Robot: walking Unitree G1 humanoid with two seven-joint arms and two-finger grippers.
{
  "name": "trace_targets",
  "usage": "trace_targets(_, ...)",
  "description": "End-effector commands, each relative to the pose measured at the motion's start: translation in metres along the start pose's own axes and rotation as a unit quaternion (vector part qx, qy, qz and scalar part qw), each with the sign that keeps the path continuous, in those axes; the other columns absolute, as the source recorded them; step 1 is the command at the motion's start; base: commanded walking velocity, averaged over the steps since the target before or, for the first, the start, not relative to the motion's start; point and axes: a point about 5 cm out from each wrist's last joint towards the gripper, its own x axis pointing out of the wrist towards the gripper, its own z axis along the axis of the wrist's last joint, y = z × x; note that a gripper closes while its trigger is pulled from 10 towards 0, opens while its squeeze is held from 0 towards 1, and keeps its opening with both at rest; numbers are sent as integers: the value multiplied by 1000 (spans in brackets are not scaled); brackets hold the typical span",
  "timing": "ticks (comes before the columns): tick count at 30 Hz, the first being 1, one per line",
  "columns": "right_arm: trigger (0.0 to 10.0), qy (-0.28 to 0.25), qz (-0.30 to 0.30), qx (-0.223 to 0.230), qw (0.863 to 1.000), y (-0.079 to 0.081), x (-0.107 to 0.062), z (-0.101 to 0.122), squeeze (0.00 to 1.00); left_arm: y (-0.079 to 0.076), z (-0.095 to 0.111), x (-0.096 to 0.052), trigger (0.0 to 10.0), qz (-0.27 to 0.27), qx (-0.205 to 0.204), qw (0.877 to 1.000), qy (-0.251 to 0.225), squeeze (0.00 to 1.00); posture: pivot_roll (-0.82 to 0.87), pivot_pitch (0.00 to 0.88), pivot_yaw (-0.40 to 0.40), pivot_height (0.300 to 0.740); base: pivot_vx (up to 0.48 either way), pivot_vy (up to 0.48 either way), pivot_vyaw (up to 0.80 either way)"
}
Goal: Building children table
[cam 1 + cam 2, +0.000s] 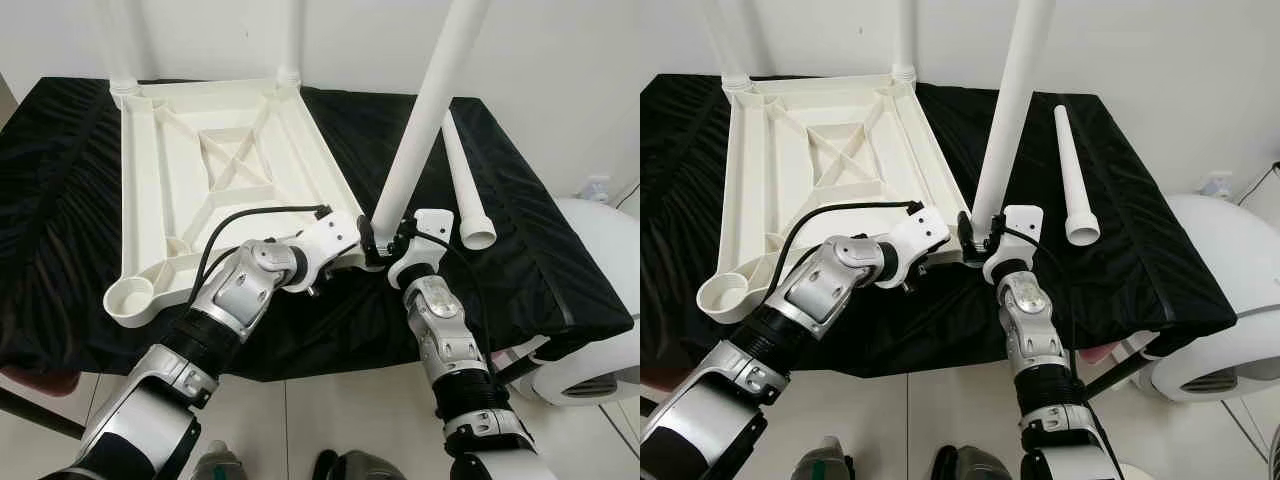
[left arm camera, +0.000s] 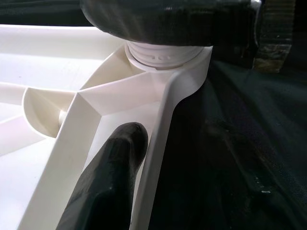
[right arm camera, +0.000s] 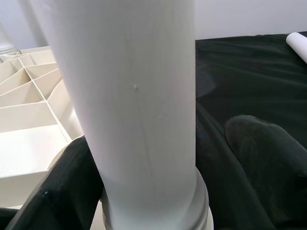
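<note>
The white tabletop [image 1: 312,135] lies upside down on a black-draped surface [image 1: 60,200]. Two legs [image 1: 291,35] stand in its far corners. A third white leg [image 1: 425,110] rises from the near right corner socket [image 2: 165,55], leaning right. My right gripper [image 1: 385,243] is open around that leg's base: one finger [image 3: 53,187] rests against it, while the other finger [image 3: 268,163] stands a little apart. My left gripper [image 1: 355,250] is open astride the tabletop's rim beside that corner, one finger [image 2: 110,182] inside the rim wall. A fourth leg [image 1: 463,170] lies loose on the cloth to the right.
The near left corner socket [image 1: 132,297] has no leg in it. A white rounded appliance [image 1: 600,330] stands on the floor at the right, close to the surface's corner. The near edge of the draped surface runs beneath my arms, with tiled floor below.
</note>
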Motion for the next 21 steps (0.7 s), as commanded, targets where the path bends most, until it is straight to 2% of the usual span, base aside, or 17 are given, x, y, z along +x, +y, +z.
trace_targets(1, 10000, 6, -4, 3, 1000, -4, -2, -2, 0, -3, 5, 1, 10000, -19, 4, 1000, -8, 0, 35, 4, -84, 740, 0, 0, 0)
trace_targets(11, 10000, 3, -4, -2, 1000, -10, -2, 1, 0, -5, 3, 13, 10000, -8, -4, 1000, 3, 0, 23, 12, -85, 740, 0, 0, 0)
trace_targets(21, 10000, 0, -6, -1, 1000, -11, -2, 4, 0, -4, -4, 16, 10000, -1, -8, 1000, 17, 0, 21, 17, -83, 740, 0, 0, 0)
